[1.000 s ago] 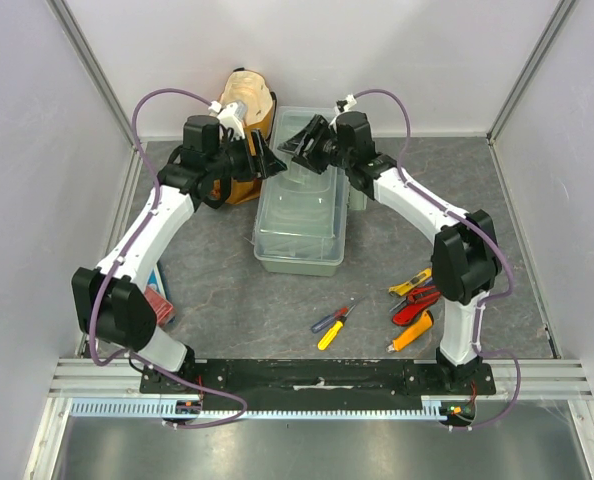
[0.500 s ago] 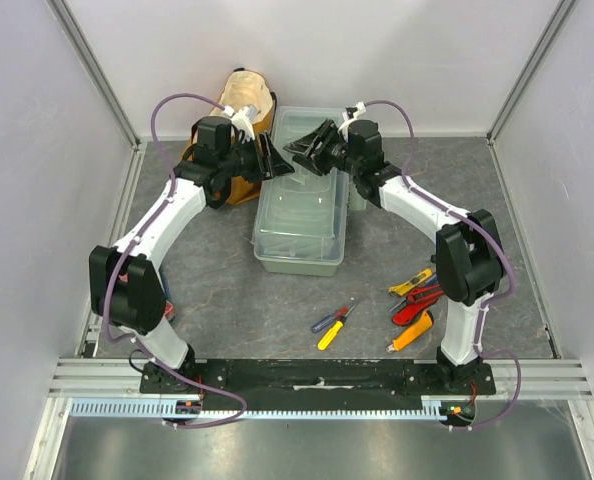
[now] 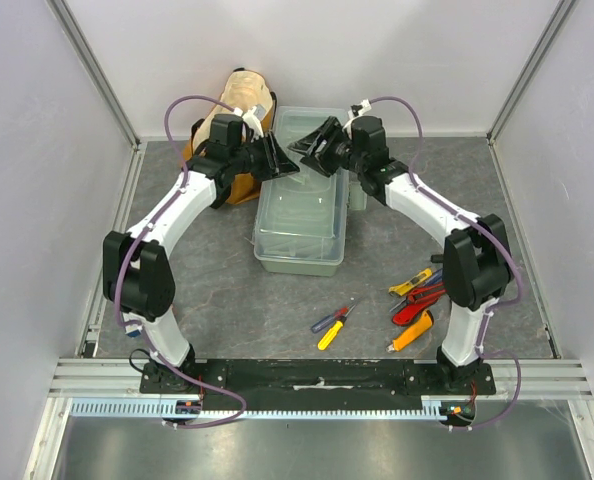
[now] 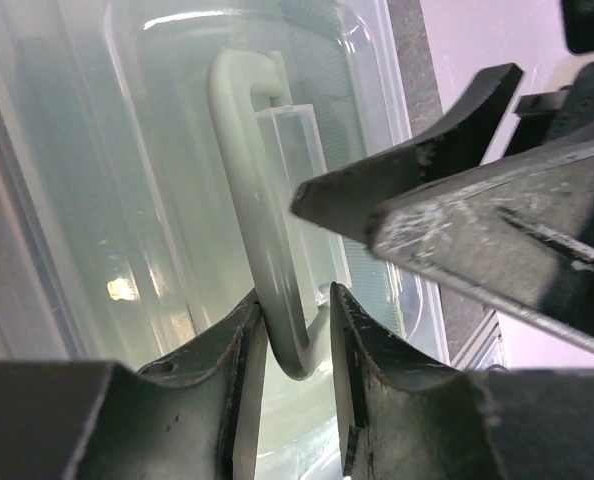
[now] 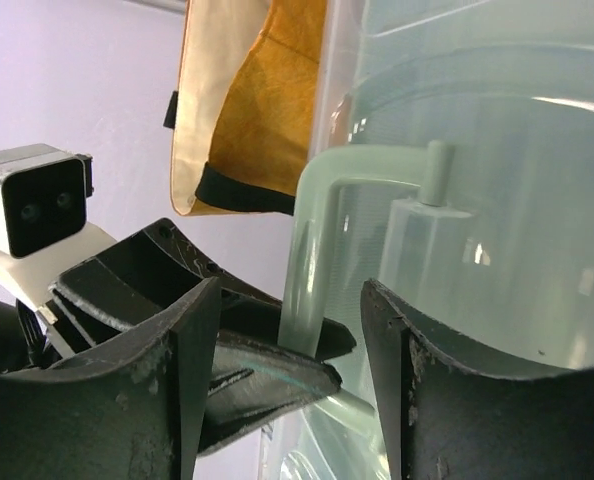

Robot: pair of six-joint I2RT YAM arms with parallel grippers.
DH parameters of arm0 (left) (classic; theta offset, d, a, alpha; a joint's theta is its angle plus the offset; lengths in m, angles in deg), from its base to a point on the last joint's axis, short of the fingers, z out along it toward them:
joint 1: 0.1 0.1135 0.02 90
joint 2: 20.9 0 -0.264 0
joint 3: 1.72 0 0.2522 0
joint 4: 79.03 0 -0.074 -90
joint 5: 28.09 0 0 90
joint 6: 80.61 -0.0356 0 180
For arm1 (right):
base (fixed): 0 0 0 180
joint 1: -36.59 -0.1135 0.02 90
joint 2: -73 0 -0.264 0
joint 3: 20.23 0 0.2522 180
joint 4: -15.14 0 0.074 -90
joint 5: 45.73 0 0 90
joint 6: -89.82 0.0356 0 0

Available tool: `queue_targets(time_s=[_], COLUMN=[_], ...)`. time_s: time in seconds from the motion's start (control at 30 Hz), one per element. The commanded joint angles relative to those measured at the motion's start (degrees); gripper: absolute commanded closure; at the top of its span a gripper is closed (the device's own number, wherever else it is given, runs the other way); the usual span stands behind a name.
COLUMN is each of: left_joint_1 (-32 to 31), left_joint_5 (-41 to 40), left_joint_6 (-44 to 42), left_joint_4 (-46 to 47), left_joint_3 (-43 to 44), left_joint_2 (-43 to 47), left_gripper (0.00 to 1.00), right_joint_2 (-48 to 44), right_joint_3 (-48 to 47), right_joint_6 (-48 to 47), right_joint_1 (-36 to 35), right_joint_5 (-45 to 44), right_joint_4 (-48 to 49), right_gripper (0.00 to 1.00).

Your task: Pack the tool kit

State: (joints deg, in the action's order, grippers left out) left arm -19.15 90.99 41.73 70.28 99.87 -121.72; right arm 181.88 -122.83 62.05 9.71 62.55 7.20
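looking from above, the toolbox (image 3: 299, 225) sits far-centre on the worktop (image 3: 227, 290), with the left claw (image 3: 280, 160) and right claw (image 3: 312, 150) meeting over its far end and loose tools (image 3: 417, 300) lying near right. left wrist view: the left claw pinches the lid's pale handle (image 4: 239, 150). right wrist view: the right claw is spread, its fingers (image 5: 177, 360) either side of that handle and apart from it.

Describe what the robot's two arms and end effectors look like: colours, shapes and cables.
The left arm and right arm both have white tubular links joined by chunky black joints, mounted on a black base bar. A purple cable loops along each. The left end effector and right end effector are black, each with two curved, tapering fingers scuffed with pale scratches.
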Motion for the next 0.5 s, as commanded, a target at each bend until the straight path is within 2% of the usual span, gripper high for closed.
queue_targets(time_s=[0.0, 0.17, 0.27, 0.47], left_joint_1=[-0.2, -0.3, -0.3, -0.3], left_joint_5=[0.1, 0.1, 0.0, 0.6], left_joint_6=[3.3, 3.6, 4.0, 4.5], left_joint_4=[0.8, 0.3, -0.6, 0.1], left_joint_3=[2.2, 2.8, 4.0, 7.9], left_joint_2=[-1.2, -1.4, -1.2, 1.5], left_gripper=[0.65, 0.75, 0.98, 0.98], right_joint_2=[-4.5, -10.7, -13.9, -17.3], right_joint_3=[3.0, 5.7, 8.0, 16.6], right_joint_6=[-4.8, -9.3, -12.7, -18.3], right_joint_1=[2.8, 5.5, 7.4, 11.1], right_joint_5=[-6.8, -10.8, -12.3, -9.5], right_joint_4=[-10.7, -13.3, -14.5, -14.1], right_gripper=[0.33, 0.32, 0.3, 0.25])
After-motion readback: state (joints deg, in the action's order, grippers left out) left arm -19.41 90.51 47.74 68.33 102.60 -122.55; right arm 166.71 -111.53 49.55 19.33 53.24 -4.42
